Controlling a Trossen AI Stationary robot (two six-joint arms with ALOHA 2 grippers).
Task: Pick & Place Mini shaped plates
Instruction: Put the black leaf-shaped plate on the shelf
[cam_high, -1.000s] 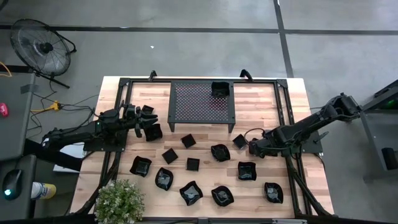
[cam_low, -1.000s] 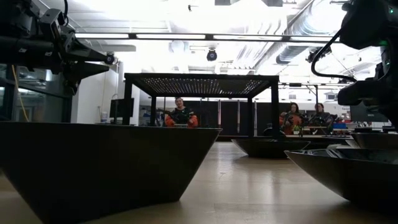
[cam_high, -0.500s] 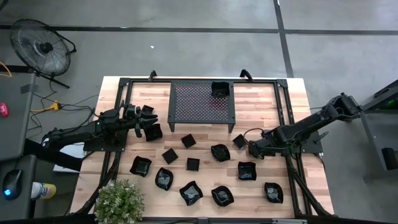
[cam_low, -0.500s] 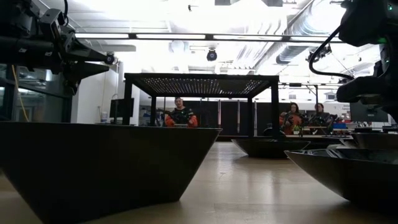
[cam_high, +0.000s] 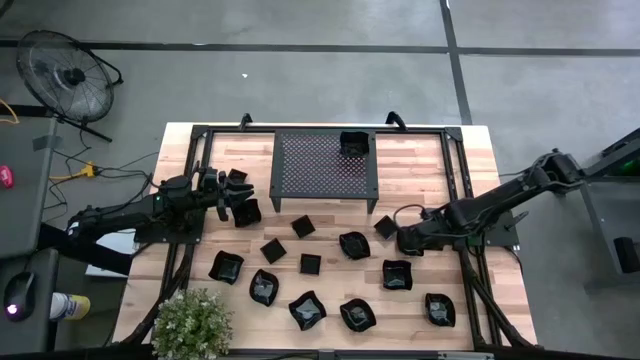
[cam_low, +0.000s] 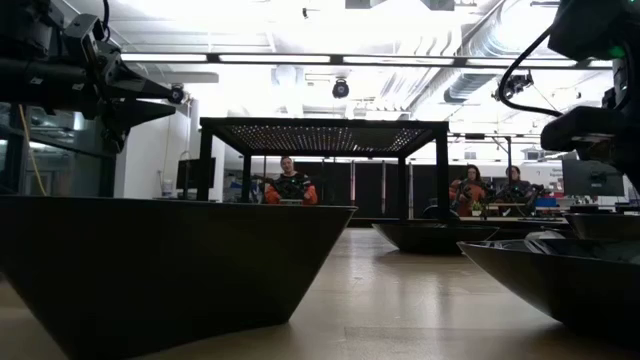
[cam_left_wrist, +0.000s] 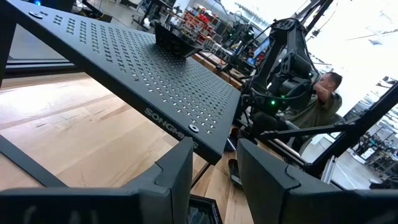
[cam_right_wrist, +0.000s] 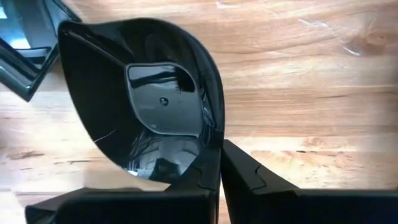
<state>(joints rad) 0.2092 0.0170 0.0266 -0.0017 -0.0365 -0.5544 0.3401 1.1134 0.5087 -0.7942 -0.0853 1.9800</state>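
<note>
The wavy-rimmed mini plate (cam_right_wrist: 146, 106) on the table (cam_high: 420, 170) right of the rack (cam_high: 325, 165) is now pinched at its rim by the right gripper (cam_right_wrist: 219, 163), just closed for lifting, while the left gripper (cam_left_wrist: 214, 177) hovers half-open.

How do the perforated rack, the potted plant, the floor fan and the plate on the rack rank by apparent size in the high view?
1. Perforated rack, largest.
2. Floor fan and potted plant: similar footprint, not ranked; the plant is cut off by the frame edge.
3. Plate on the rack, smallest.
</note>
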